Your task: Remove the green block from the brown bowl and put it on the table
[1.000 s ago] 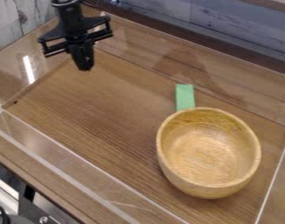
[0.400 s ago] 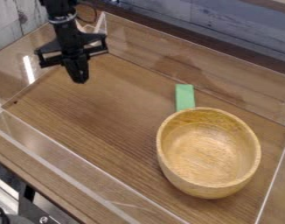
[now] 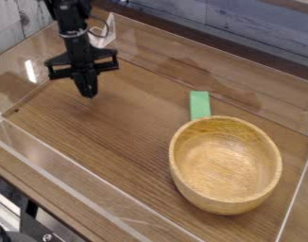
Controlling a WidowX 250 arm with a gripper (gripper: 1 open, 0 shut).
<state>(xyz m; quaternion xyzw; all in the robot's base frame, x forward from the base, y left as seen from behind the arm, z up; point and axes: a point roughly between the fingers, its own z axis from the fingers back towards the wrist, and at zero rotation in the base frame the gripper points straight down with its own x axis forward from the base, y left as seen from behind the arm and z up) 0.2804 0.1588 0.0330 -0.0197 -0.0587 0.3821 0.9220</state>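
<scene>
The green block [image 3: 199, 104] lies flat on the table [image 3: 106, 142], just behind the rim of the brown bowl [image 3: 226, 164], which stands at the right and holds nothing. My gripper [image 3: 86, 91] hangs over the left part of the table, far left of the block and bowl. Its dark fingers are pressed together, shut on nothing.
Low clear acrylic walls [image 3: 68, 175] run around the table's edges. A grey plank wall stands behind the table.
My gripper has moved slightly forward and down over the left of the table, staying shut. The block and bowl have not moved.
</scene>
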